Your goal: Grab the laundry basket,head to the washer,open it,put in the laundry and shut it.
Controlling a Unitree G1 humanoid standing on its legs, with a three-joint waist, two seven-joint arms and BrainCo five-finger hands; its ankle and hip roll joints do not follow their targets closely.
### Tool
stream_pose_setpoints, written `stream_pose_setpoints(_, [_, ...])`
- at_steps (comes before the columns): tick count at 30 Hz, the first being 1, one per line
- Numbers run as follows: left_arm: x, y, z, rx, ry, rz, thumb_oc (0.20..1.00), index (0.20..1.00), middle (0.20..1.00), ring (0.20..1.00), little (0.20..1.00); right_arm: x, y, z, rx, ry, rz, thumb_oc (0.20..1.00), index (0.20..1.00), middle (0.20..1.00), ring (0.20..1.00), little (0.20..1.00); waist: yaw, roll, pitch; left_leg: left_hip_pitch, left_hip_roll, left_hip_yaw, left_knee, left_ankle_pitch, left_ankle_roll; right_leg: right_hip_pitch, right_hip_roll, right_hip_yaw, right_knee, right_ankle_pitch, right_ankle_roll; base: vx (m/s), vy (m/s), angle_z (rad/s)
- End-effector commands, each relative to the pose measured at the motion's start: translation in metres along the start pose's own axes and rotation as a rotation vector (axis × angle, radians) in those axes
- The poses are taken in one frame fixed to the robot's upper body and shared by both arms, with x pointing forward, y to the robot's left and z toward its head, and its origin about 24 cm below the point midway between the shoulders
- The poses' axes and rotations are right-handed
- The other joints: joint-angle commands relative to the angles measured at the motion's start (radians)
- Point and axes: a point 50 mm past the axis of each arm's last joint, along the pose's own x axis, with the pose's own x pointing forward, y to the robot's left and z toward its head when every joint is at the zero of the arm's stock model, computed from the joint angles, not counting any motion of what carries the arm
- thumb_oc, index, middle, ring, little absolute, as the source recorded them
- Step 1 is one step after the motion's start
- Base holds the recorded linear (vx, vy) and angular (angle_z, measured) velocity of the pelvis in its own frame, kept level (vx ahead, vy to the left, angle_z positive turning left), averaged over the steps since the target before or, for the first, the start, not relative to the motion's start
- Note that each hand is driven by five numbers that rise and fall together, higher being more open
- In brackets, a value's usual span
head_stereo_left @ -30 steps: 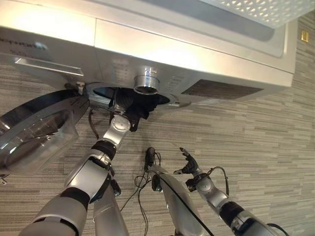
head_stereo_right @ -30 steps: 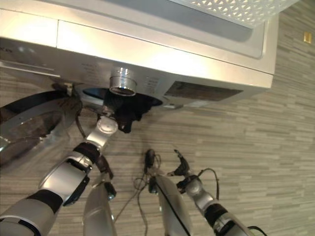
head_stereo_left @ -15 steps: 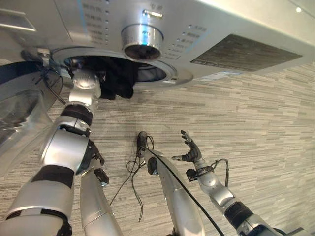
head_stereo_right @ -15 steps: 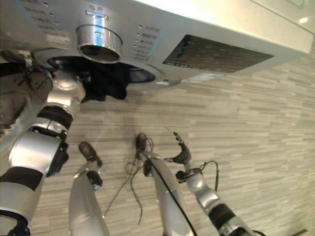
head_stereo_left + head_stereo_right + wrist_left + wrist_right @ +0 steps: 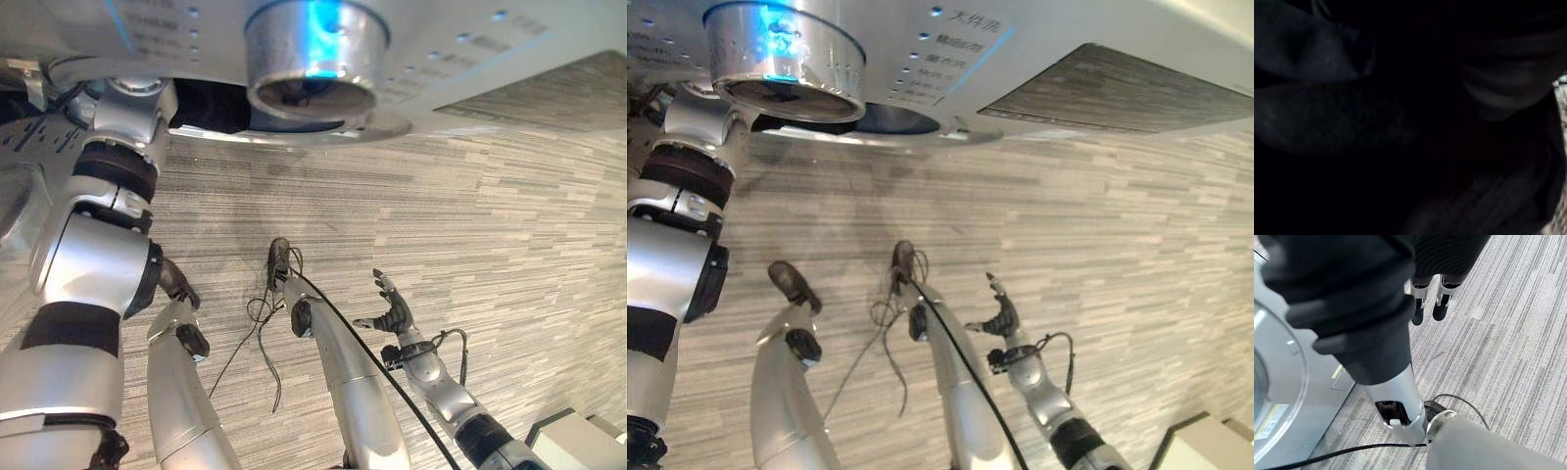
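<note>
**Reaching into the washer drum**

Reaching up, the left arm runs into the washer's round opening (image 5: 211,103); the hand is hidden inside, so its fingers cannot be read. Its wrist view shows dim dark folds of laundry (image 5: 1337,117) in the drum. Just above the opening sits a silver dial (image 5: 312,54) lit blue, beside small panel lettering too fine to read. The right hand (image 5: 394,313) hangs low over striped carpet (image 5: 509,225) — fingers loosely spread, holding nothing.

floor (image 5: 509,225): grey striped carpet | washer (image 5: 1283,396) stands on it | pale box (image 5: 583,446) at corner
</note>
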Motion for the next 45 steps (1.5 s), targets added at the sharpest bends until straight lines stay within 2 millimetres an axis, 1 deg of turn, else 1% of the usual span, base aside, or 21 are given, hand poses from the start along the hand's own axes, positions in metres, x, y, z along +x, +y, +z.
stream_pose_setpoints(1, [0.021,-0.004,0.124,-0.404,-0.294,0.024,0.200,0.200,0.200,0.200,0.200,-0.005,-0.045,0.000,-0.070,-0.019,-0.095,1.000,1.000,1.000,1.000,1.000,-0.046,0.102,-0.053,0.012,0.030,-0.025,0.023,-0.109,-0.001,0.045,0.005,0.061,0.027,-0.098,0.064,0.00,0.000,0.00])
stream_pose_setpoints(3, [0.019,-0.008,0.172,-0.447,-0.410,-0.012,0.200,0.200,0.200,0.200,0.200,-0.006,-0.061,0.006,-0.089,-0.046,-0.133,1.000,1.000,1.000,1.000,1.000,-0.042,0.118,-0.051,0.000,0.024,-0.014,0.013,-0.105,-0.003,0.035,0.006,0.070,0.002,-0.085,0.071,0.00,0.013,-0.07])
stream_pose_setpoints(4, [0.015,-0.006,0.205,-0.452,-0.512,-0.037,0.200,0.200,0.200,0.200,0.200,-0.012,-0.075,0.008,-0.116,-0.054,-0.167,1.000,1.000,1.000,1.000,1.000,-0.033,0.130,-0.043,-0.011,0.023,-0.002,0.005,-0.101,-0.004,0.024,0.006,0.073,-0.016,-0.075,0.078,0.00,0.014,-0.11])
stream_pose_setpoints(10, [0.016,-0.002,0.214,-0.429,-0.534,-0.048,0.200,0.200,0.200,0.200,0.200,-0.023,-0.087,0.003,-0.163,-0.027,-0.185,1.000,1.000,1.000,1.000,1.000,-0.014,0.153,-0.033,-0.033,0.023,0.002,0.011,-0.096,0.002,0.005,0.005,0.075,-0.023,-0.069,0.077,0.01,0.003,-0.04])
stream_pose_setpoints(11, [0.024,-0.003,0.190,-0.324,-0.450,-0.071,1.000,1.000,1.000,1.000,1.000,-0.025,-0.093,0.000,-0.182,-0.008,-0.195,1.000,1.000,1.000,1.000,1.000,0.002,0.172,-0.023,-0.031,0.014,0.005,0.001,-0.091,0.003,-0.001,-0.002,0.071,-0.022,-0.071,0.074,0.00,0.000,0.00])
stream_pose_setpoints(12, [0.025,-0.002,0.191,-0.324,-0.447,-0.073,1.000,1.000,1.000,1.000,1.000,-0.025,-0.094,0.000,-0.183,-0.007,-0.194,1.000,1.000,1.000,1.000,1.000,0.001,0.174,-0.024,-0.031,0.012,0.004,0.000,-0.091,0.003,-0.001,-0.003,0.070,-0.022,-0.072,0.074,0.02,0.031,0.02])
stream_pose_setpoints(14, [0.037,0.007,0.161,-0.146,-0.355,-0.074,1.000,1.000,1.000,1.000,1.000,-0.026,-0.098,-0.001,-0.203,0.003,-0.194,1.000,1.000,1.000,1.000,1.000,0.014,0.186,-0.017,-0.031,0.007,0.005,-0.006,-0.085,0.002,-0.001,-0.009,0.066,-0.020,-0.072,0.073,0.00,0.015,0.02])
stream_pose_setpoints(15, [0.047,0.021,0.131,0.098,-0.269,-0.068,1.000,1.000,1.000,1.000,1.000,-0.028,-0.099,-0.005,-0.228,0.022,-0.178,1.000,1.000,1.000,1.000,1.000,0.025,0.198,-0.012,-0.029,0.000,0.004,-0.019,-0.078,0.002,-0.004,-0.012,0.064,-0.015,-0.073,0.072,0.01,0.014,0.04])
stream_pose_setpoints(18, [0.049,0.026,0.109,0.279,-0.203,-0.088,1.000,1.000,1.000,1.000,1.000,-0.028,-0.097,-0.011,-0.229,0.051,-0.164,1.000,1.000,1.000,1.000,1.000,0.030,0.203,-0.010,-0.027,-0.008,0.003,-0.028,-0.071,0.001,-0.002,-0.015,0.060,-0.013,-0.075,0.070,0.00,-0.001,0.04])
stream_pose_setpoints(21, [0.049,0.035,0.072,0.752,-0.158,-0.184,1.000,1.000,1.000,1.000,1.000,-0.030,-0.093,-0.020,-0.208,0.091,-0.144,1.000,1.000,1.000,1.000,1.000,0.037,0.201,-0.004,-0.020,-0.013,0.002,-0.040,-0.060,0.000,0.003,-0.015,0.058,-0.014,-0.070,0.068,-0.02,-0.028,0.04])
stream_pose_setpoints(25, [0.043,0.016,0.065,1.061,-0.207,-0.276,1.000,1.000,1.000,1.000,1.000,-0.028,-0.083,-0.027,-0.186,0.122,-0.095,1.000,1.000,1.000,1.000,1.000,0.042,0.194,-0.004,-0.022,-0.020,-0.009,-0.045,-0.051,-0.001,0.008,-0.009,0.054,-0.020,-0.064,0.065,-0.02,-0.039,0.09])
stream_pose_setpoints(26, [0.038,0.004,0.063,1.148,-0.235,-0.310,1.000,1.000,1.000,1.000,1.000,-0.028,-0.082,-0.029,-0.184,0.133,-0.077,1.000,1.000,1.000,1.000,1.000,0.039,0.192,-0.007,-0.017,-0.023,-0.013,-0.054,-0.047,-0.002,0.016,-0.006,0.053,-0.028,-0.060,0.063,-0.02,-0.022,0.14])
stream_pose_setpoints(29, [0.034,-0.009,0.066,1.193,-0.275,-0.339,1.000,1.000,1.000,1.000,1.000,-0.027,-0.078,-0.030,-0.177,0.137,-0.058,1.000,1.000,1.000,1.000,1.000,0.037,0.188,-0.008,-0.008,-0.027,-0.017,-0.066,-0.041,-0.004,0.025,-0.006,0.051,-0.039,-0.056,0.061,-0.02,-0.017,0.10])
stream_pose_setpoints(30, [0.029,-0.022,0.071,1.217,-0.327,-0.375,1.000,1.000,1.000,1.000,1.000,-0.027,-0.078,-0.033,-0.181,0.152,-0.048,1.000,1.000,1.000,1.000,1.000,0.037,0.189,-0.012,0.002,-0.030,-0.017,-0.081,-0.033,-0.007,0.036,-0.006,0.050,-0.052,-0.053,0.061,-0.02,-0.005,0.08])
stream_pose_setpoints(34, [0.019,-0.045,0.082,1.207,-0.419,-0.429,1.000,1.000,1.000,1.000,1.000,-0.026,-0.076,-0.035,-0.182,0.164,-0.034,1.000,1.000,1.000,1.000,1.000,0.037,0.186,-0.013,0.031,-0.039,-0.016,-0.120,-0.016,-0.014,0.067,-0.003,0.049,-0.086,-0.043,0.062,-0.02,0.012,0.13])
stream_pose_setpoints(36, [0.002,-0.072,0.098,1.161,-0.571,-0.475,1.000,1.000,1.000,1.000,1.000,-0.026,-0.076,-0.039,-0.184,0.187,-0.030,1.000,1.000,1.000,1.000,1.000,0.040,0.189,-0.019,0.074,-0.047,-0.014,-0.168,0.006,-0.022,0.106,-0.005,0.047,-0.124,-0.032,0.067,-0.02,0.031,0.15])
stream_pose_setpoints(38, [-0.021,-0.085,0.093,1.121,-0.753,-0.533,1.000,1.000,1.000,1.000,1.000,-0.026,-0.074,-0.040,-0.180,0.184,-0.033,1.000,1.000,1.000,1.000,1.000,0.057,0.191,-0.018,0.144,-0.061,-0.010,-0.240,0.036,-0.036,0.168,-0.006,0.036,-0.175,-0.019,0.075,-0.02,0.011,0.10])
stream_pose_setpoints(40, [-0.031,-0.082,0.082,1.105,-0.792,-0.571,1.000,1.000,1.000,1.000,1.000,-0.028,-0.073,-0.043,-0.192,0.194,-0.032,1.000,1.000,1.000,1.000,1.000,0.059,0.192,-0.015,0.182,-0.068,-0.004,-0.267,0.049,-0.041,0.202,-0.005,0.032,-0.200,-0.012,0.077,-0.01,0.016,0.11])
stream_pose_setpoints(41, [-0.045,-0.072,0.056,1.093,-0.799,-0.660,1.000,1.000,1.000,1.000,1.000,-0.030,-0.069,-0.048,-0.203,0.214,-0.026,1.000,1.000,1.000,1.000,1.000,0.074,0.190,-0.016,0.238,-0.078,0.003,-0.308,0.059,-0.050,0.251,0.000,0.029,-0.231,-0.009,0.081,0.00,0.043,0.08])
stream_pose_setpoints(43, [-0.051,-0.060,0.042,1.086,-0.776,-0.701,1.000,1.000,1.000,1.000,1.000,-0.035,-0.070,-0.054,-0.222,0.240,-0.020,1.000,1.000,1.000,1.000,1.000,0.075,0.189,-0.018,0.280,-0.087,0.009,-0.337,0.072,-0.052,0.288,0.001,0.026,-0.257,0.001,0.083,0.00,0.022,0.01])
stream_pose_setpoints(45, [-0.087,-0.017,-0.018,0.963,-0.574,-0.904,1.000,1.000,1.000,1.000,1.000,-0.056,-0.062,-0.079,-0.247,0.367,0.017,1.000,1.000,1.000,1.000,1.000,0.107,0.172,-0.033,0.402,-0.108,0.018,-0.402,0.099,-0.065,0.409,0.006,0.007,-0.332,0.018,0.084,0.04,-0.007,-0.08])
